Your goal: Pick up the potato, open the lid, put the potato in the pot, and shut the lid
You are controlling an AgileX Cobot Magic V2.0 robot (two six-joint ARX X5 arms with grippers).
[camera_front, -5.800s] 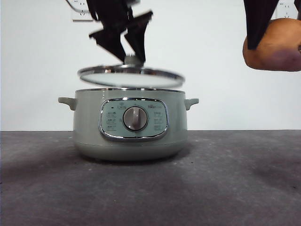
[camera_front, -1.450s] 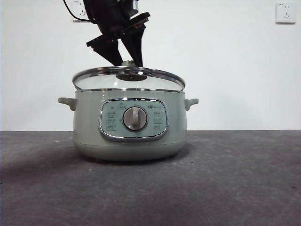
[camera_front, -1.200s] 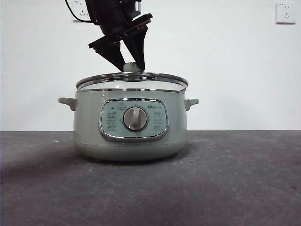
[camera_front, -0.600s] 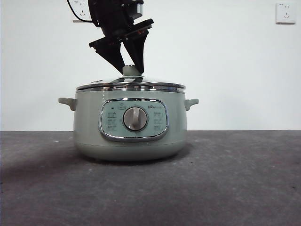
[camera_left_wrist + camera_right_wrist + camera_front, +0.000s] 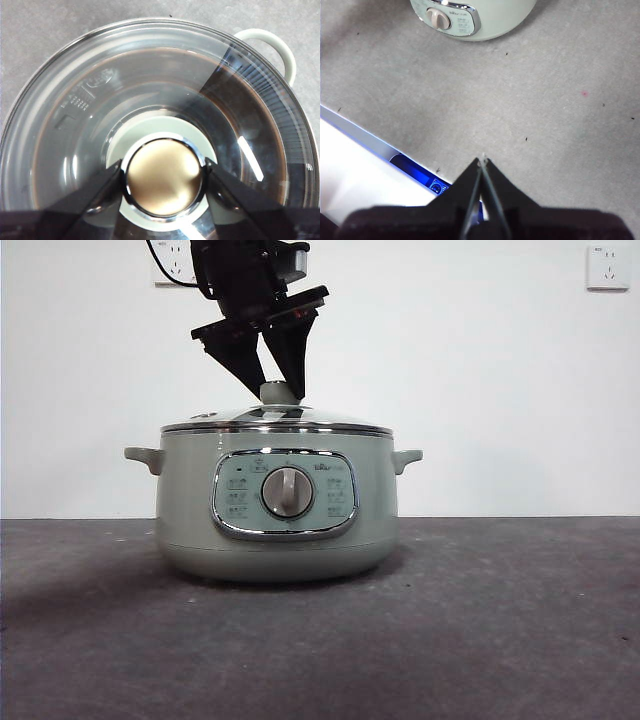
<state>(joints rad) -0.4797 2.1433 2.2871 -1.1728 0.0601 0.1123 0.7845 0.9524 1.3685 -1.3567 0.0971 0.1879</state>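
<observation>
Lid (image 5: 277, 422) sat level on your pot (image 5: 280, 530); left gripper (image 5: 163, 176) clasped its knob (image 5: 163, 183), right gripper (image 5: 482, 161) pinched closed, well apart.

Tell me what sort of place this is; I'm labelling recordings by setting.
Probably a lab test bench, not a home kitchen: a lone pot on a bare grey table, a plain white wall with sockets, and the left gripper on the lid.

Left gripper (image 5: 163, 176): lowered from above, jaws closed against the lid's knob (image 5: 279, 392).
Right gripper (image 5: 483, 161): held aloft, jaws pressed together, nothing gripped.
</observation>
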